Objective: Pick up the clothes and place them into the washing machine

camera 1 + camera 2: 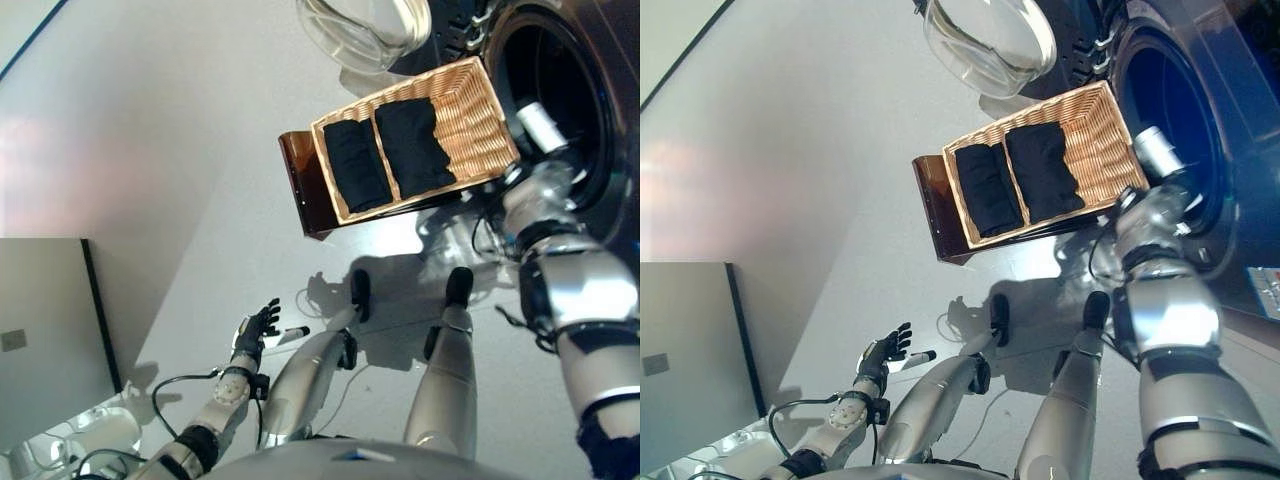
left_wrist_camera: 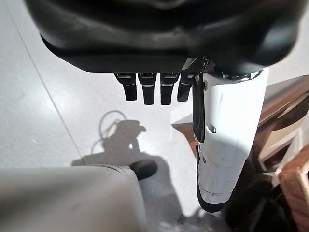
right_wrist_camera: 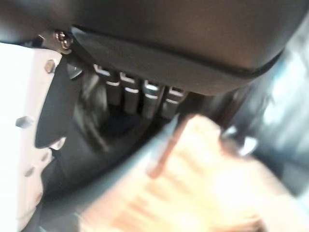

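a: start with the hands. what's the left hand doing?

b: it hangs low at the robot's left side over the floor, fingers straight and relaxed, white-covered thumb out, nothing in it

a: and the right hand?

b: it's reaching up to the mouth of the washing machine, just past the basket's corner. its wrist view is blurred, with a row of fingers showing, and they are spread, not curled

a: how many clothes?

b: two dark folded pieces, lying side by side in one wicker basket

a: and the basket?

b: it sits on one brown stand, right beside the machine's open drum. one round glass door stands swung open beyond the basket
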`<state>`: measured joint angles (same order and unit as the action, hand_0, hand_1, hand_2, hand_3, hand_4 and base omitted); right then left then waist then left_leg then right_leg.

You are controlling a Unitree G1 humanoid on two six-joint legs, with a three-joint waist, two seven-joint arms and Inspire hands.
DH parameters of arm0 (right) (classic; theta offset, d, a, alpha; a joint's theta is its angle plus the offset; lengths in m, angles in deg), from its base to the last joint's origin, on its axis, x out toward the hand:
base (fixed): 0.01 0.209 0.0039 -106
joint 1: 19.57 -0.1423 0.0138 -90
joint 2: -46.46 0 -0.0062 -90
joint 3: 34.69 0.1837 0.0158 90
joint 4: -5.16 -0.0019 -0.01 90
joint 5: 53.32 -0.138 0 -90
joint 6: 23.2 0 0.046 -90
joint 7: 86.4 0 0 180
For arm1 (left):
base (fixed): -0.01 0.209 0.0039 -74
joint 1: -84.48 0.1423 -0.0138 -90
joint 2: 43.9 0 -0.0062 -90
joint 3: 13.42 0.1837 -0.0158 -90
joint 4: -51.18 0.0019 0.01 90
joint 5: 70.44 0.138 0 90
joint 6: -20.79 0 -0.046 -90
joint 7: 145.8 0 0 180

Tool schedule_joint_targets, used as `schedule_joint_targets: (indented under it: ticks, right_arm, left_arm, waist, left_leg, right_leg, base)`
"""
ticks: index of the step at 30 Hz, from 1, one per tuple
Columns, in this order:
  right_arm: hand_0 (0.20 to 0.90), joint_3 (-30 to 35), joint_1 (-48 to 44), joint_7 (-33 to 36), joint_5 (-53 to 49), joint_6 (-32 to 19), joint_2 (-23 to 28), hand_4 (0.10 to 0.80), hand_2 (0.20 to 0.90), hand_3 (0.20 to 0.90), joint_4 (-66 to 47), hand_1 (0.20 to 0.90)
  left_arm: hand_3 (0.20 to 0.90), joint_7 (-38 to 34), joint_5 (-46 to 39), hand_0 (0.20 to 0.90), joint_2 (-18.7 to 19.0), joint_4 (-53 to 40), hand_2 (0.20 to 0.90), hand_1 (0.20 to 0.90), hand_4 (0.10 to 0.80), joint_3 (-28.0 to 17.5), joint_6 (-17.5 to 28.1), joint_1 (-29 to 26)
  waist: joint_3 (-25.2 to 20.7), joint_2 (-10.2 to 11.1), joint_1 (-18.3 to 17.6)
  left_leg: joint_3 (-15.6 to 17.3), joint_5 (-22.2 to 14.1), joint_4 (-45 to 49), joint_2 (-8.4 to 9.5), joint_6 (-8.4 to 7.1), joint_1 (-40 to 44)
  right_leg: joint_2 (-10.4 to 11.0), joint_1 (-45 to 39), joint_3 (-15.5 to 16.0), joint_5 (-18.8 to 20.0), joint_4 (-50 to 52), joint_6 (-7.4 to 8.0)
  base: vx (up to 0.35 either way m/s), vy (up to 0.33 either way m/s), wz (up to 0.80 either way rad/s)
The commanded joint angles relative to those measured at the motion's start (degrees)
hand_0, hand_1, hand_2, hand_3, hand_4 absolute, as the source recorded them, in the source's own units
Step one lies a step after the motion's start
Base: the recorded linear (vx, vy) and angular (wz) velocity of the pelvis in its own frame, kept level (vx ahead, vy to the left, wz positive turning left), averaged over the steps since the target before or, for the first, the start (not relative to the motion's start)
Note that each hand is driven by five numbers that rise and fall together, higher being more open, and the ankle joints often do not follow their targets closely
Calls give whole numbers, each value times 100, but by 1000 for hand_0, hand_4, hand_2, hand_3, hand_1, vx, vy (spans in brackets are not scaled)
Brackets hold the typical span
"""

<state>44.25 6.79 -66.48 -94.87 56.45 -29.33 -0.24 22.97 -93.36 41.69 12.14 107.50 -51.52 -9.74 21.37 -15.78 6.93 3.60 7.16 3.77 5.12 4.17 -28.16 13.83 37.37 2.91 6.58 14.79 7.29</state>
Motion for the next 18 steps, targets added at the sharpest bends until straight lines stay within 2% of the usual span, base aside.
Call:
schedule_joint_targets:
  ticks: [1,2,3,4,5,6,7,13,18]
  right_arm:
    - [900,-477,-353,-17,895,-165,40,800,900,900,-527,900]
    - [900,-860,-278,-61,1496,-68,-169,800,900,900,-576,900]
    - [900,-861,-276,-58,1498,-66,-172,800,900,900,-579,900]
    - [900,-1139,-184,-37,1946,-25,-314,800,900,900,-668,900]
    - [900,-1151,-110,-69,1958,-15,-374,800,900,900,-672,900]
    - [900,-1149,-113,-67,1959,-16,-374,800,900,900,-678,900]
    - [900,-1271,-75,-70,2156,28,-456,800,900,900,-685,900]
    - [900,-1387,-88,-2,2437,69,-652,800,900,900,-637,900]
    - [900,-1403,-321,183,2580,120,-584,800,900,900,-405,900]
  left_arm:
    - [900,-109,-44,900,233,250,900,900,800,-340,86,-16]
    - [900,-126,-46,900,240,246,900,900,800,-381,83,-40]
    - [900,-126,-45,900,239,245,900,900,800,-384,82,-38]
    - [900,-136,-17,900,266,214,900,900,800,-425,81,-56]
    - [900,-139,-9,900,271,205,900,900,800,-433,87,-51]
    - [900,-140,-9,900,273,200,900,900,800,-437,89,-54]
    - [900,-135,-1,900,312,184,900,900,800,-483,91,-33]
    - [900,-154,-27,900,401,129,900,900,800,-625,88,-51]
    - [900,-249,-108,900,509,-244,900,900,800,-795,144,-151]
  waist:
    - [48,80,164]
    - [88,187,156]
    - [89,185,150]
    - [132,268,159]
    - [121,308,160]
    - [149,296,154]
    - [136,386,179]
    - [216,552,254]
    - [346,668,378]
  left_leg:
    - [-169,-365,550,-206,-528,-448]
    - [-189,-356,600,-226,-532,-500]
    - [-192,-357,602,-225,-532,-501]
    - [-230,-351,645,-238,-534,-545]
    - [-283,-512,664,-228,-566,-477]
    - [-245,-353,660,-238,-536,-550]
    - [-316,-496,679,-235,-575,-494]
    - [-397,-501,801,-238,-583,-609]
    - [-470,-646,1414,-223,-572,-1143]
  right_leg:
    - [-274,-326,250,-523,64,-329]
    - [-298,-350,279,-504,49,-341]
    - [-298,-352,283,-505,49,-341]
    - [-317,-356,339,-506,70,-355]
    - [-314,-425,318,-672,113,-316]
    - [-313,-371,357,-509,77,-357]
    - [-319,-448,369,-672,121,-321]
    - [-319,-442,493,-727,203,-331]
    - [-274,-59,605,-983,790,-396]
  base:
    - [-32,-46,1]
    - [-22,-32,6]
    - [-40,-71,6]
    - [76,-59,6]
    - [-23,-47,10]
    - [90,-50,13]
    - [-2,-38,20]
    - [7,-22,17]
    - [-41,-31,16]
